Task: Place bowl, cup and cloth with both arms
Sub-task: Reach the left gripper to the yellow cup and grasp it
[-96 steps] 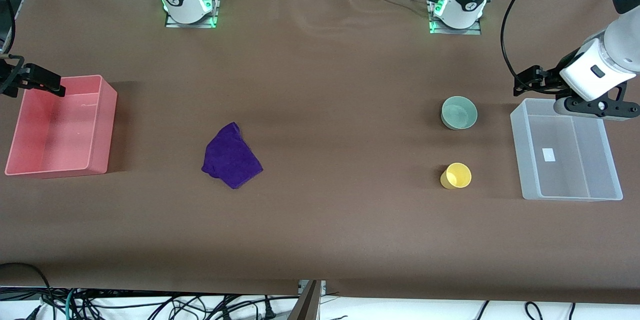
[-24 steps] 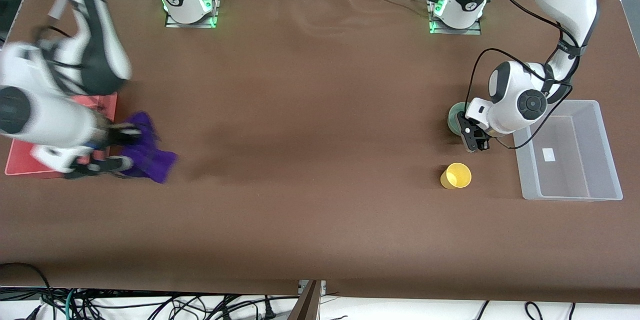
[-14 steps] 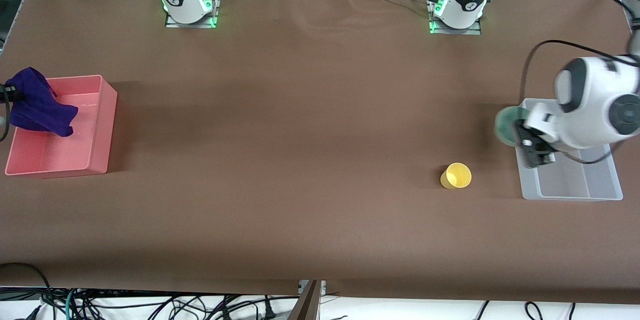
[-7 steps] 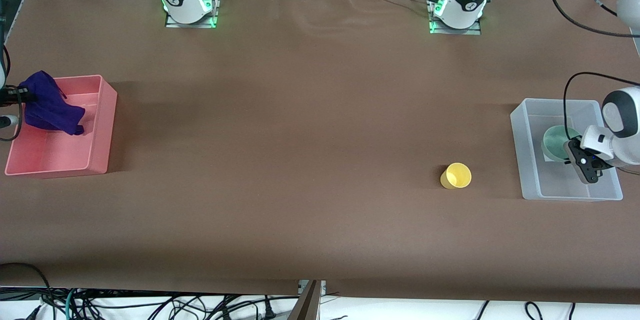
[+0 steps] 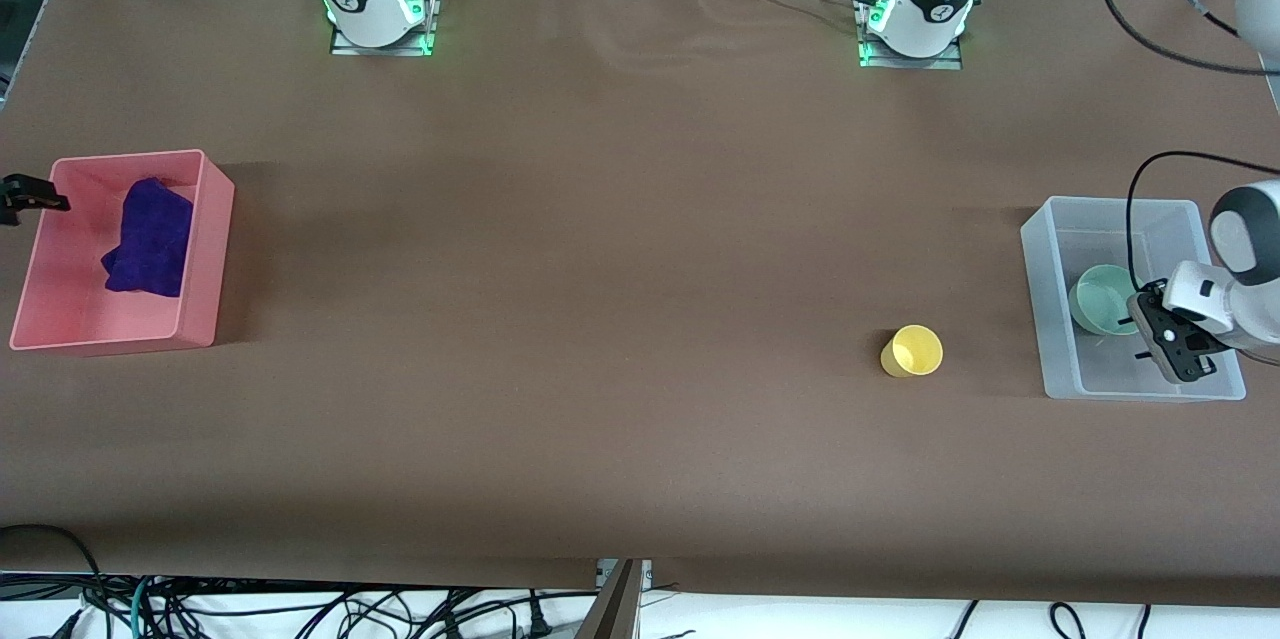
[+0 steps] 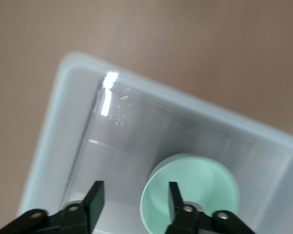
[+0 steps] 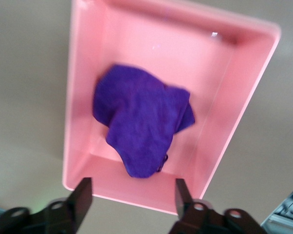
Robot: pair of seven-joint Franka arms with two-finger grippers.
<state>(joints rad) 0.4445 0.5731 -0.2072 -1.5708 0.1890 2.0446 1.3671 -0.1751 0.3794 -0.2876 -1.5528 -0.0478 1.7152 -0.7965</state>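
The pale green bowl [image 5: 1102, 297] lies in the clear bin [image 5: 1050, 319] at the left arm's end of the table. It also shows in the left wrist view [image 6: 195, 192]. My left gripper [image 5: 1140, 329] is open over that bin [image 6: 73, 146], one finger over the bowl's rim; midway between its fingertips is bare bin floor [image 6: 135, 192]. The purple cloth [image 5: 150, 239] lies in the pink bin [image 5: 205, 249] at the right arm's end, and shows in the right wrist view [image 7: 141, 124]. My right gripper [image 7: 132, 187] is open and empty above the pink bin's [image 7: 137, 195] edge. The yellow cup [image 5: 912, 351] stands on the table.
The brown table [image 5: 600, 269] spreads between the two bins. The arm bases [image 5: 375, 4] stand along the table's edge farthest from the front camera.
The right gripper has let go of the cloth, which now lies in the pink bin. The left gripper has opened and the bowl rests lower in the clear bin.
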